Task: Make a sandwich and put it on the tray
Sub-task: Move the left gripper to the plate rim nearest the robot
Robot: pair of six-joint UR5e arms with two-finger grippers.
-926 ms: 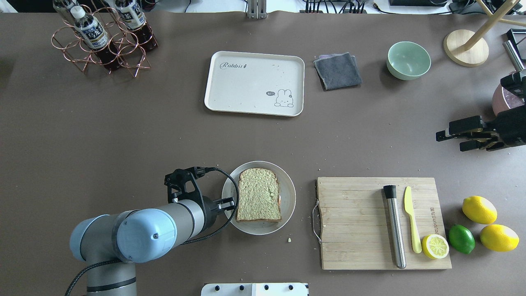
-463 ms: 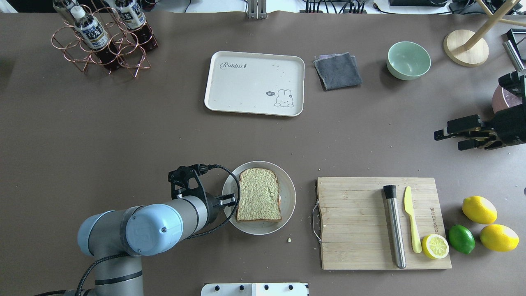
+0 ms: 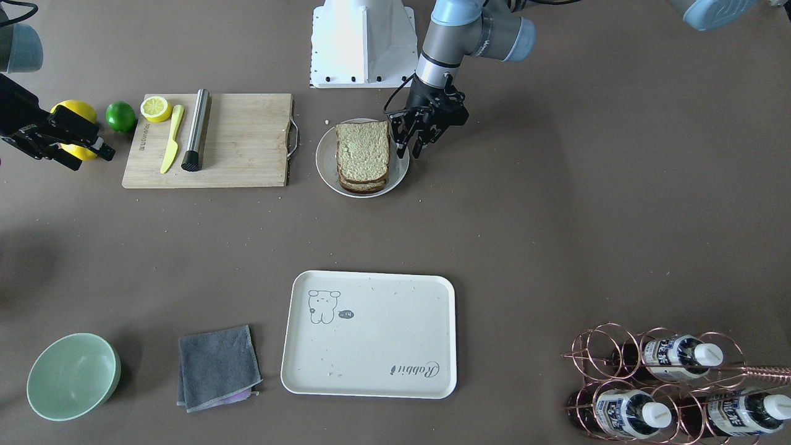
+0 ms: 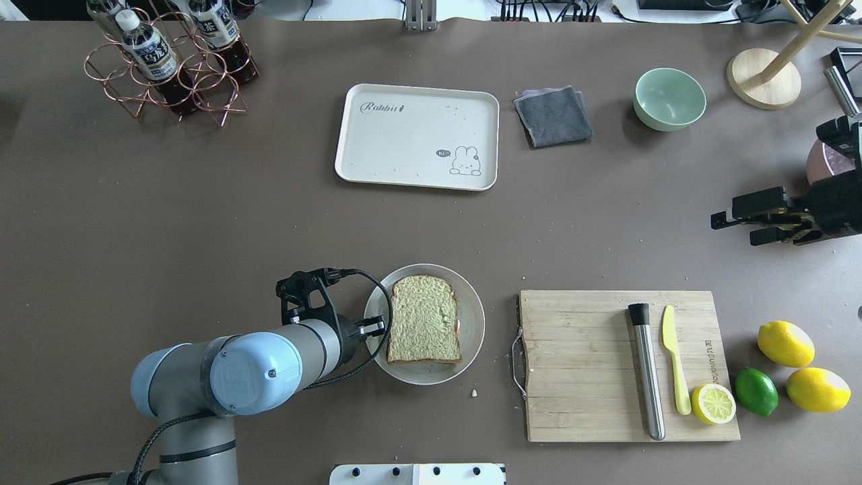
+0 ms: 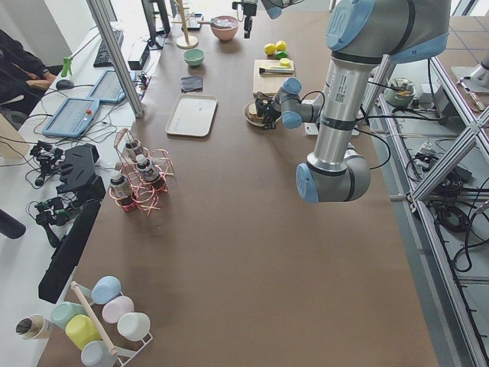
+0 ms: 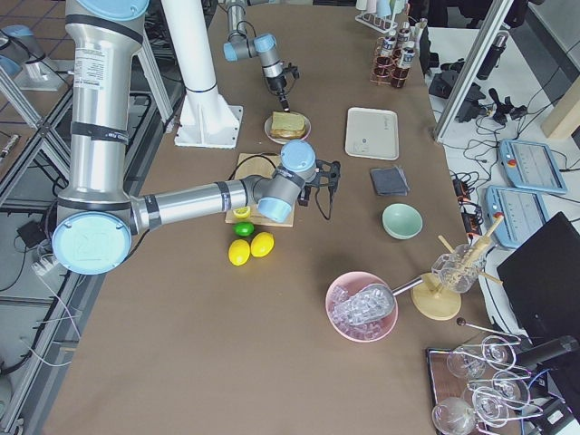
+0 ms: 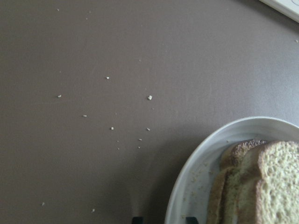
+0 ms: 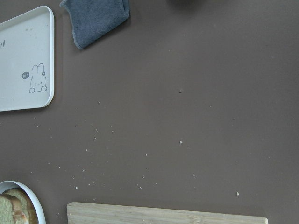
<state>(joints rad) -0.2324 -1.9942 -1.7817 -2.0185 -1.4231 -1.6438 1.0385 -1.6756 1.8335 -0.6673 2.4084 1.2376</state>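
Note:
The sandwich [image 4: 424, 320] lies on a round white plate [image 4: 473, 316]: two stacked slices of tan-green bread, with only a sliver of orange egg showing at one edge. It also shows in the front view [image 3: 363, 151] and the left wrist view [image 7: 261, 186]. My left gripper [image 3: 409, 152] is open and empty, low at the plate's rim beside the sandwich, with a finger on each side of the rim [image 7: 187, 177]. The cream tray [image 4: 404, 141] lies empty at the far middle of the table. My right gripper [image 4: 731, 228] is open and empty, hovering at the far right.
A wooden cutting board [image 4: 579, 364] holds a steel muddler [image 4: 646, 370], a yellow knife [image 4: 673, 357] and a half lemon [image 4: 714, 403]. Two lemons and a lime [image 4: 755, 391] lie to its right. A grey cloth [image 4: 553, 116], a green bowl [image 4: 669, 99] and a bottle rack [image 4: 168, 60] stand at the back.
My left arm has shifted slightly to the right, its gripper staying at the plate's rim. My right gripper has stayed in place. The sandwich has not moved.

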